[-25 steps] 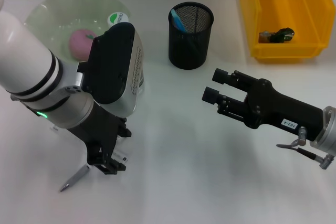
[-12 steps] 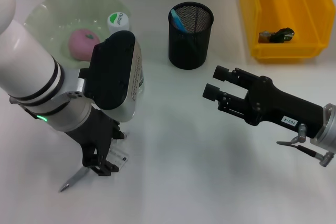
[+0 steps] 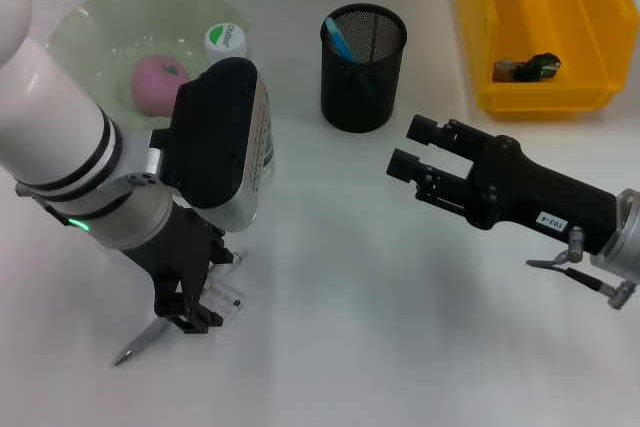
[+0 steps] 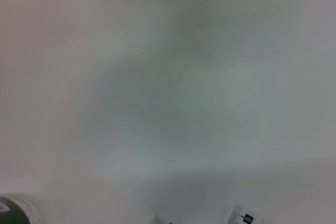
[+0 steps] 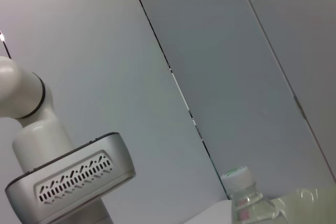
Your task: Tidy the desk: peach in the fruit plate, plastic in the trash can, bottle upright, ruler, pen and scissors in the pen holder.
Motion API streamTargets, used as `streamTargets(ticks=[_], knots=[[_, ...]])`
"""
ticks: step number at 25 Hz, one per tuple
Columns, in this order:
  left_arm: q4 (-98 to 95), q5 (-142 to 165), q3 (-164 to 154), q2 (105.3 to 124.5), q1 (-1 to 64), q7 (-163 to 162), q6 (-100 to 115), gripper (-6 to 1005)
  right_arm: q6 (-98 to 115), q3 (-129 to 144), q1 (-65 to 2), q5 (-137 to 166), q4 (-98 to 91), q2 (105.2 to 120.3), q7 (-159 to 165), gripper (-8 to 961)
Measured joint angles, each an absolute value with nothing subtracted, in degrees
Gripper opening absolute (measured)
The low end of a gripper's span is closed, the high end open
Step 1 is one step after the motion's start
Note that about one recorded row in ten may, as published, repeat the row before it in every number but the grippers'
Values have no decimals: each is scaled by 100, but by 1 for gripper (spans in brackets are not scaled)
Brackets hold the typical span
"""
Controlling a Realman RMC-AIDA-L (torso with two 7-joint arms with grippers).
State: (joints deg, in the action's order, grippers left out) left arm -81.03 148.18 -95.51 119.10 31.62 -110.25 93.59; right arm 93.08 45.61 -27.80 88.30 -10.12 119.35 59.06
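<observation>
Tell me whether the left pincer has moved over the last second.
Yes. The left pincer has shifted slightly toward the pen holder side and dipped a little, while the pen tip on the desk stays in place.

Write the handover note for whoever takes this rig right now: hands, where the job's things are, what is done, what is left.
Left hand: low over the desk's near-left part, down at the pen lying there. It is open and grips nothing.
Right hand: open, empty, hovering in front of the pen holder.
Done: the peach is in the fruit plate, the bottle stands upright beside it, and something dark lies in the yellow bin. A blue item stands in the pen holder.
Left: the pen goes into the pen holder. Ruler and scissors cannot be confirmed.
</observation>
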Motion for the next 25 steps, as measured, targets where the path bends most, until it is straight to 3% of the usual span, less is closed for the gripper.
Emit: streamTargets(ticks=[25], knots=[[-8134,14896,-9934,11909,3228,-11231,9403,681,9231,4561,-2855,8823,-1006,11936,5970,683]])
